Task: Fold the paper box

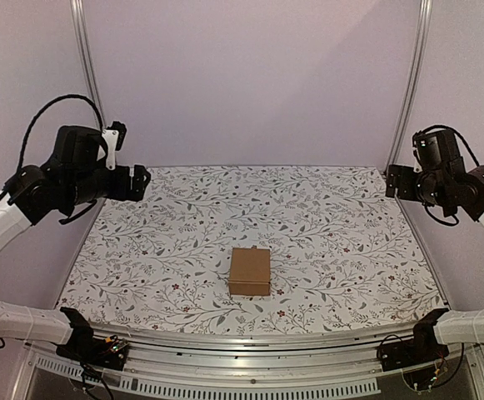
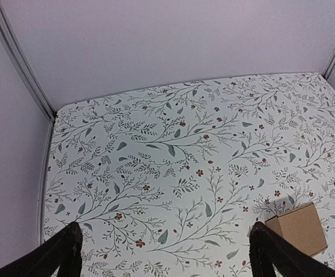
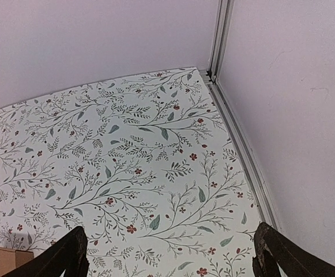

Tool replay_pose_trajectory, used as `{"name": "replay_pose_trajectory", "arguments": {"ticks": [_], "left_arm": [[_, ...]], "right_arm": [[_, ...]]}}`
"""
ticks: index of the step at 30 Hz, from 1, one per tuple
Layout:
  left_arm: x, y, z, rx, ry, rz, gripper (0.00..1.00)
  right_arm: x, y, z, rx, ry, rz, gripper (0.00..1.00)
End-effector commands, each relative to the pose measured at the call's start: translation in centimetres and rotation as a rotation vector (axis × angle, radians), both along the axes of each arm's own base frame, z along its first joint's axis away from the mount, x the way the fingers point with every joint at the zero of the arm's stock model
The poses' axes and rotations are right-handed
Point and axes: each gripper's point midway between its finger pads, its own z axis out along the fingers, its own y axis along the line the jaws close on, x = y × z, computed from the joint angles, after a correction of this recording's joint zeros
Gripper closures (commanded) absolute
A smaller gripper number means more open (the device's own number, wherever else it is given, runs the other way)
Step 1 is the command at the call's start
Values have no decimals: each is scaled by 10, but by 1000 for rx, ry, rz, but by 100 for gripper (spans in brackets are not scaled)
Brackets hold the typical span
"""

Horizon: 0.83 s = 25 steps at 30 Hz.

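The paper box (image 1: 250,272) is a small closed brown carton standing on the flowered table cover, near the front middle. It also shows at the lower right of the left wrist view (image 2: 298,228) and as a corner at the lower left of the right wrist view (image 3: 3,259). My left gripper (image 1: 140,182) is raised at the far left, open and empty, well away from the box; its fingertips (image 2: 69,245) stand wide apart. My right gripper (image 1: 390,181) is raised at the far right, open and empty, its fingertips (image 3: 271,245) wide apart.
The table cover (image 1: 325,225) is white with a leaf and flower print. Plain walls and metal frame posts (image 1: 412,79) close in the back and sides. A metal rail (image 1: 258,340) runs along the front edge, between the arm bases.
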Motion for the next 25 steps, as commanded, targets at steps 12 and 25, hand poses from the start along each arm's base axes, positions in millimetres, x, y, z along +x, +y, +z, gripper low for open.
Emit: {"name": "replay_pose_trajectory", "arguments": {"ticks": [12, 25], "left_arm": [[-17, -2, 8, -52, -145, -114, 0], [-15, -1, 5, -41, -132, -100, 0]], "right_arm": [[-19, 12, 8, -2, -144, 194, 1], [-21, 17, 7, 18, -141, 217, 1]]}}
